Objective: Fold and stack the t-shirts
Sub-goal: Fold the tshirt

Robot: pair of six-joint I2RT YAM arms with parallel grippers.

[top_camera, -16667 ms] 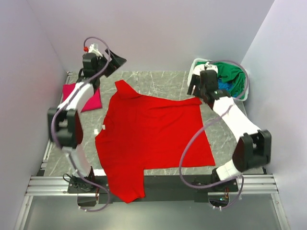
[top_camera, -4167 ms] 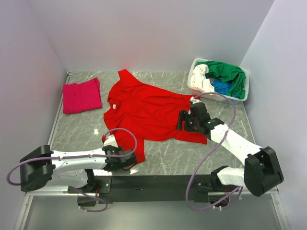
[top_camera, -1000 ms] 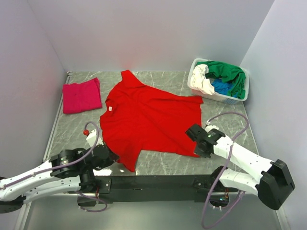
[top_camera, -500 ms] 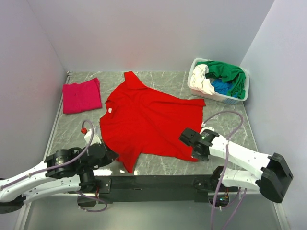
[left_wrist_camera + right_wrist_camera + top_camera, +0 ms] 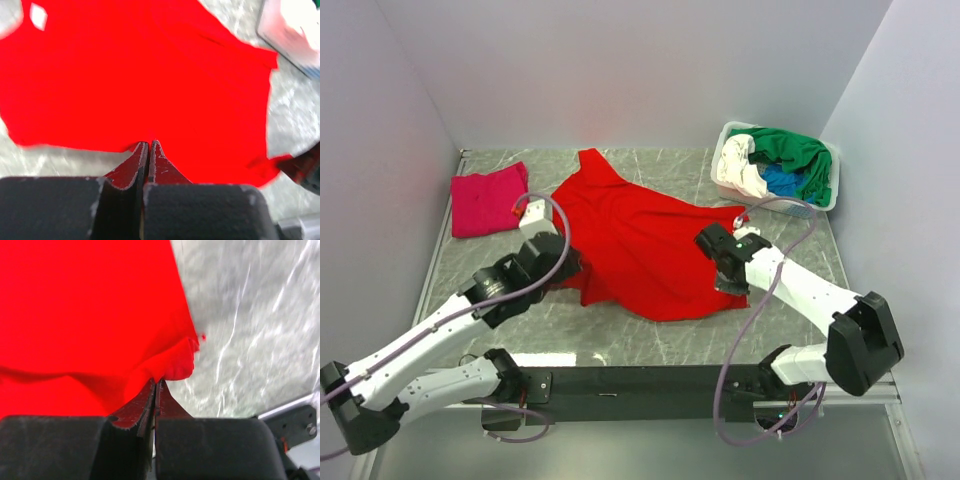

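The bright red t-shirt (image 5: 640, 235) lies mid-table with its near part lifted and doubled back over the rest. My left gripper (image 5: 568, 264) is shut on the shirt's left near edge. In the left wrist view its fingertips (image 5: 149, 145) pinch red cloth (image 5: 150, 75), and a white neck label (image 5: 37, 15) shows at the top left. My right gripper (image 5: 708, 243) is shut on the right near edge. The right wrist view shows a bunched red corner (image 5: 172, 362) clamped at that gripper (image 5: 156, 385). A folded magenta-pink t-shirt (image 5: 488, 201) lies at the far left.
A white basket (image 5: 732, 181) at the far right holds green (image 5: 798, 152), white (image 5: 738, 165) and blue (image 5: 782, 181) shirts. Grey walls close in the marble table (image 5: 800, 250) on three sides. A black rail (image 5: 640, 380) runs along the near edge by the arm bases.
Both grippers have moved away from the near edge toward the far side, carrying the red shirt's near hem with them. The shirt now covers less of the table and is doubled over.
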